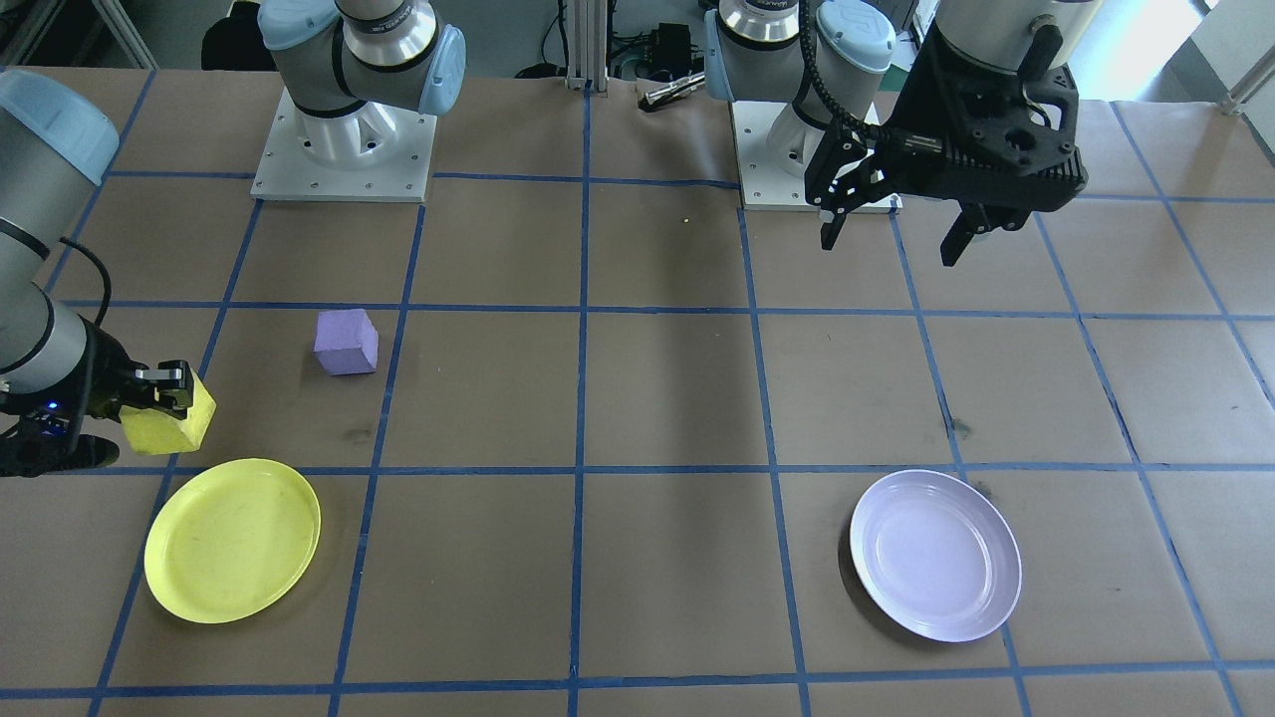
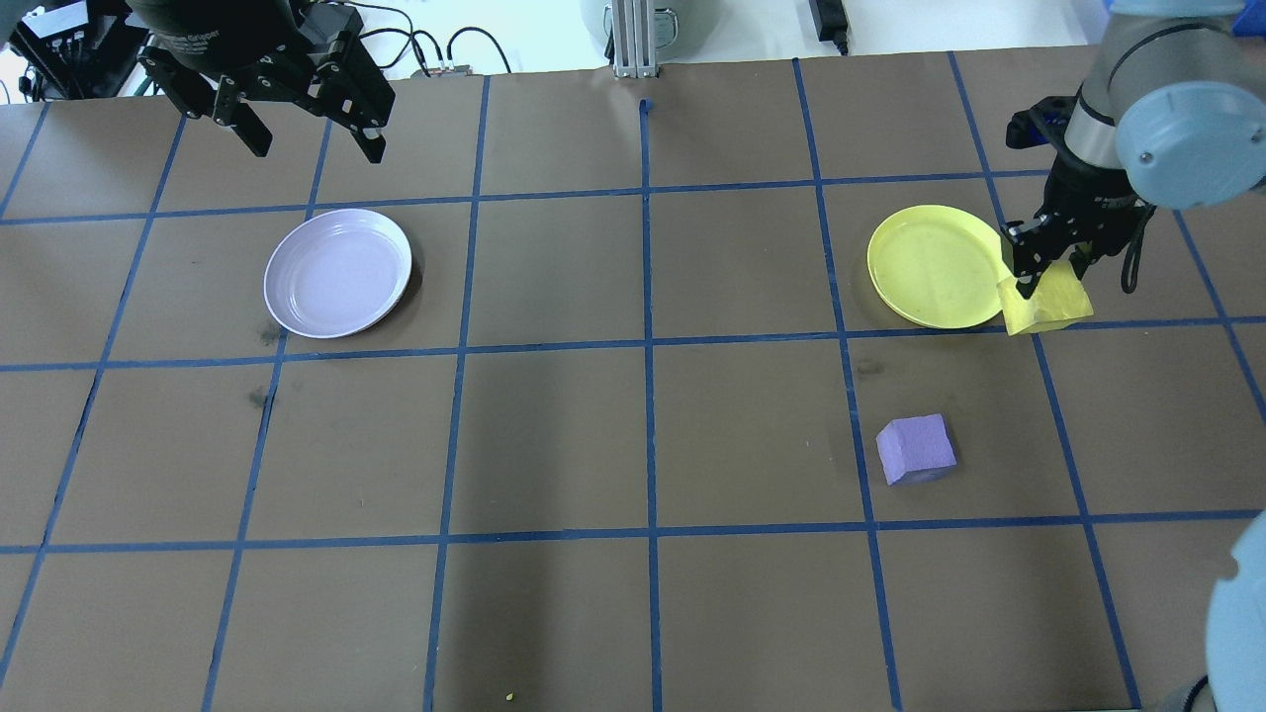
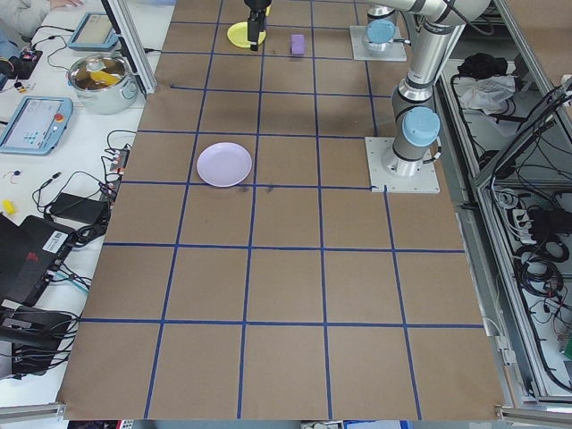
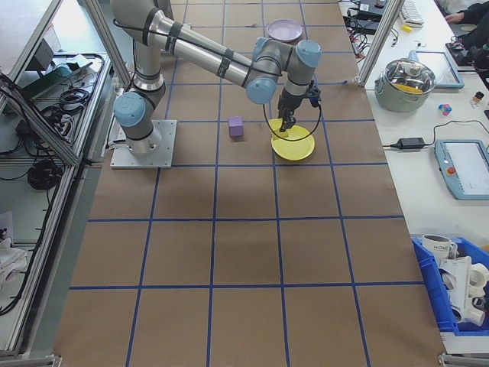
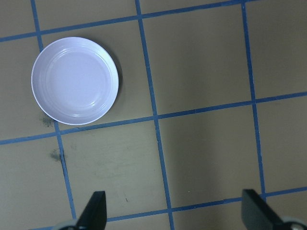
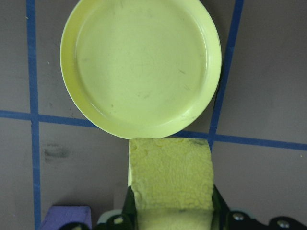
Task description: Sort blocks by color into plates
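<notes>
My right gripper (image 2: 1050, 280) is shut on the yellow block (image 2: 1046, 305), held in the air just beside the near edge of the yellow plate (image 2: 935, 265). In the right wrist view the yellow block (image 6: 170, 177) sits between the fingers with the empty yellow plate (image 6: 141, 67) just ahead. The purple block (image 2: 916, 449) lies on the table apart from both plates, also seen as the purple block (image 1: 347, 342). The lavender plate (image 2: 337, 272) is empty on the other side. My left gripper (image 2: 307, 133) hangs open above the table behind the lavender plate (image 5: 75, 80).
Brown paper with a blue tape grid covers the table (image 2: 633, 415). Both arm bases (image 1: 344, 149) stand at the robot's edge. A side bench with a pot (image 3: 103, 80) and tablets lies beyond the table's far edge.
</notes>
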{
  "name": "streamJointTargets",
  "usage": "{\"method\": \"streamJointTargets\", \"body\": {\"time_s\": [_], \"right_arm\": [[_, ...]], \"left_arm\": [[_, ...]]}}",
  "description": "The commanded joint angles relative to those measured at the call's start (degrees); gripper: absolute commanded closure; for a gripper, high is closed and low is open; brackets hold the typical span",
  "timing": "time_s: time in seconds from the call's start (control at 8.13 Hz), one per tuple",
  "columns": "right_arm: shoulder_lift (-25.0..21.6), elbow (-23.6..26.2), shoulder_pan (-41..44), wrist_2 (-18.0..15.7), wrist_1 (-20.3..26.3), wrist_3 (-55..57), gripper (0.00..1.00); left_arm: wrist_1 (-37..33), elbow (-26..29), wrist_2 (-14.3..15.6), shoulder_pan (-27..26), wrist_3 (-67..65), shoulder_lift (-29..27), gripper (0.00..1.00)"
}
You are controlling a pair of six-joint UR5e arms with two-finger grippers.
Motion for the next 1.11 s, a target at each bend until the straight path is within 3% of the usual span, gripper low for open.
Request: {"method": "streamJointTargets", "body": {"time_s": [0.0,0.25,0.37,0.49,0.61,0.74,0.86,0.98], "right_arm": [[4.9,-4.39,2.22,2.41,-5.13,0.64,0.95],[8.51,-4.58,2.84,2.59,-9.02,0.55,0.94],[10.18,-4.58,3.46,2.5,-8.94,0.56,0.88],[11.15,-4.41,3.46,2.5,-8.51,0.56,0.6],[11.16,-3.97,3.46,2.5,-8.76,0.64,0.13],[11.16,-3.96,3.55,2.33,-8.5,0.64,0.0],[10.81,-3.88,3.46,1.71,-6.59,0.73,0.0],[10.29,-4.05,3.46,1.53,-1.87,0.73,0.0]], "left_arm": [[0.38,-0.05,-0.85,-0.27,-0.34,0.05,0.0],[0.29,-0.23,-0.67,0.26,0.27,1.81,0.0],[0.55,-0.58,-0.94,0.08,0.37,0.68,0.0],[1.51,-0.84,-1.2,0.08,0.02,0.58,0.0],[1.78,-1.1,-1.2,0.26,0.36,0.32,0.0],[2.4,-1.28,-1.46,0.0,-0.07,0.41,0.0],[2.4,-1.46,-1.73,0.08,0.45,0.75,0.0],[2.49,-1.46,-1.03,0.26,0.28,0.41,0.0]]}}
